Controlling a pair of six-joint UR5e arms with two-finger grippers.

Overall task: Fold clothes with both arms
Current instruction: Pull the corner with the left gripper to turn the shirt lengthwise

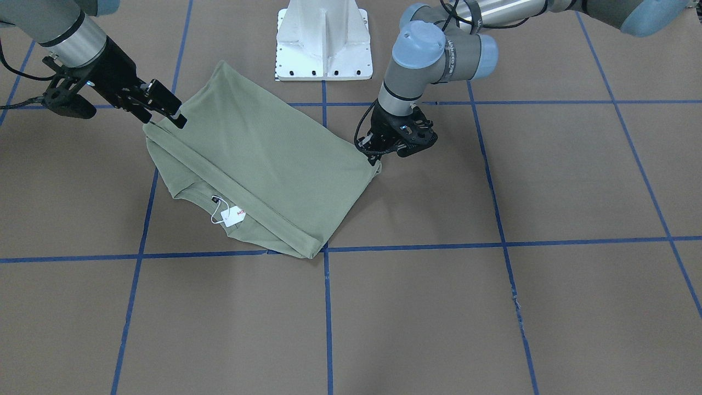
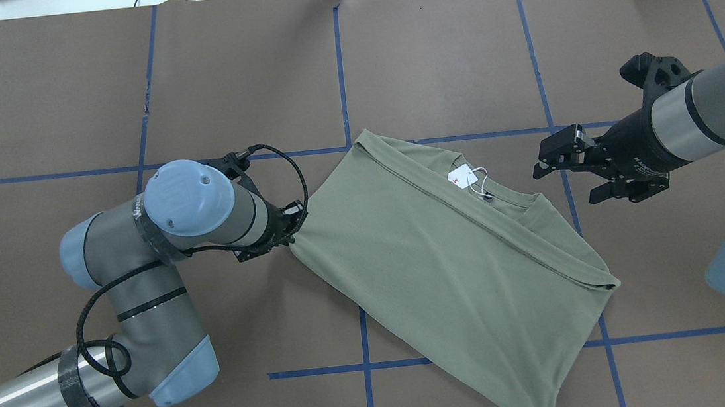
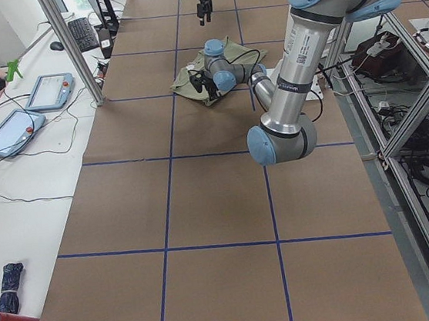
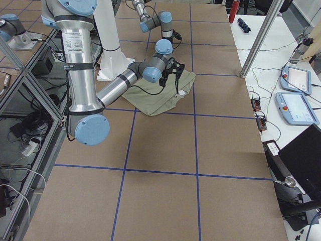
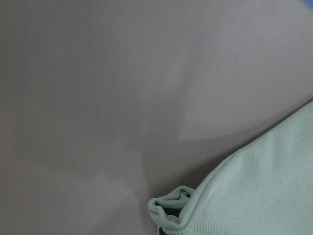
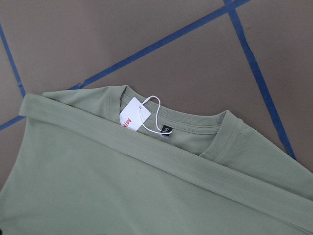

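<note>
The green shirt lies folded near the middle of the brown table, its white tag showing at the collar. The left gripper is closed on one corner of the shirt. The right gripper hangs beside the collar, jaws wide apart, holding nothing.

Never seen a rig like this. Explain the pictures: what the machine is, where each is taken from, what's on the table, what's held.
Two robot arms with two-finger grippers work at a brown table crossed by blue tape. Two cameras look down, one facing the robot, one from behind it; two look along the table from its ends; one rides on each wrist. One green shirt lies there, folded over, white hang tag at the collar. The left gripper appears to pinch a corner of it. The right gripper is open near the collar, holding nothing.
</note>
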